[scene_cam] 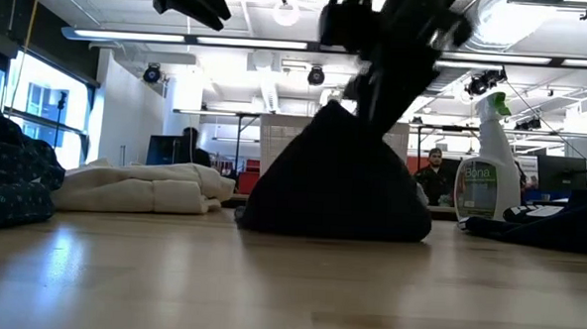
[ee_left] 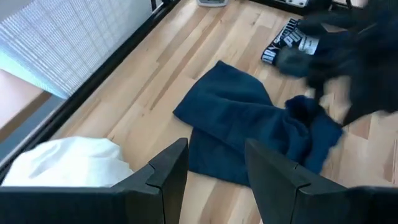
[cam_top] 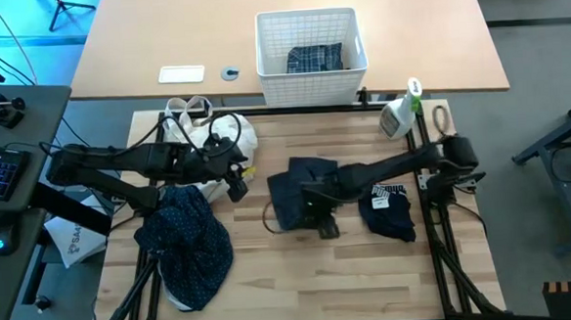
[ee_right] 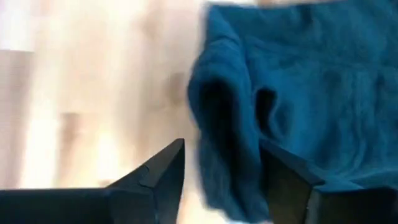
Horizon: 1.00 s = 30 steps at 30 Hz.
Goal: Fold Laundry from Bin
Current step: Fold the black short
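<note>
Butcher-block table (cam_top: pixel 272 278) under both arms carries the laundry spread for sorting: beside and below the left gripper (cam_top: pixel 236 187), whose fingers stand parted and hold nothing, lies the navy dotted shirt (cam_top: pixel 187 244), with the cream cloth bag (cam_top: pixel 211 134) just behind that gripper. Directly under the right gripper (cam_top: pixel 320 222) sits the plain dark navy piece (cam_top: pixel 301 184), bunched into a peak (probably left so by a lift), the jaws apart with a fold between them yet not visibly pinched. Well beyond it, the white bin (cam_top: pixel 311 43) holds the plaid shirt (cam_top: pixel 315 57), and another dark garment (cam_top: pixel 391 213) lies just to its right.
</note>
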Tool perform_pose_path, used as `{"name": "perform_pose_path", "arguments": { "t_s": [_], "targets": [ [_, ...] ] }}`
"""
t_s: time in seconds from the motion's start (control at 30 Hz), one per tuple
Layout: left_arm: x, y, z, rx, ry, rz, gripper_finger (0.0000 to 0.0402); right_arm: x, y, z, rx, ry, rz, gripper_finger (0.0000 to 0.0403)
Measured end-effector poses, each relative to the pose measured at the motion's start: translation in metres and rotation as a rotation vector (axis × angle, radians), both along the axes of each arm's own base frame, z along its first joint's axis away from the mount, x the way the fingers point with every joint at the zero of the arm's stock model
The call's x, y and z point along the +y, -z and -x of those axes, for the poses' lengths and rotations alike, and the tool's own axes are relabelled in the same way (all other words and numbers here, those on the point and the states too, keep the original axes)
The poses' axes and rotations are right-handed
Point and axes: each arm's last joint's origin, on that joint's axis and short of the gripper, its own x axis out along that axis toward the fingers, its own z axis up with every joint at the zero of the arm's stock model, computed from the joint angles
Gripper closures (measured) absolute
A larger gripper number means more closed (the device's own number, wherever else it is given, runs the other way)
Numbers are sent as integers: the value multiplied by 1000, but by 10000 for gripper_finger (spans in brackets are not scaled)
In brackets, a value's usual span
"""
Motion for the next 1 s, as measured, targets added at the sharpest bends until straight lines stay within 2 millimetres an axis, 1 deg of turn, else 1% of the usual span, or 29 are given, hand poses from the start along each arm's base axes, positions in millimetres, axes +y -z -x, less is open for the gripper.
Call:
{"name": "perform_pose_path", "arguments": {
  "t_s": [0.1,0.17,0.2,0.27,0.3,0.4,0.53,0.6,0.67,0.73,0.77,0.8,0.87,0.93,0.97,1.0],
  "targets": [
    [-1,9,-3,22,-4,27,255,20,-32,19,-71,-43,-23,208],
    [-1,20,-7,52,13,76,255,30,-51,32,-122,-42,-45,211],
    [0,27,-11,64,23,107,255,33,-56,39,-148,-23,-58,215],
    [1,46,-17,119,44,158,255,34,-56,52,-167,65,-109,228],
    [2,56,-22,142,46,172,255,33,-51,56,-178,126,-146,236],
    [8,86,-37,189,41,177,255,26,-22,60,-216,353,-273,267],
    [19,122,-68,194,91,139,255,24,18,51,-332,650,-467,321],
    [23,144,-84,194,149,156,255,25,40,47,-363,778,-494,353],
    [27,168,-96,224,190,164,255,27,59,43,-349,852,-515,385],
    [31,194,-104,271,218,170,255,29,75,43,-276,893,-498,397],
    [33,207,-106,305,223,181,255,29,81,43,-233,918,-480,395],
    [34,217,-107,335,221,194,255,28,85,45,-197,928,-460,391],
    [36,226,-108,359,236,235,255,28,86,49,-127,926,-422,389],
    [36,231,-106,398,233,250,259,24,81,52,-81,903,-373,393],
    [33,230,-104,415,228,261,262,20,79,55,-57,884,-324,396],
    [31,225,-101,423,217,280,266,15,77,58,-41,862,-263,399]
  ]
}}
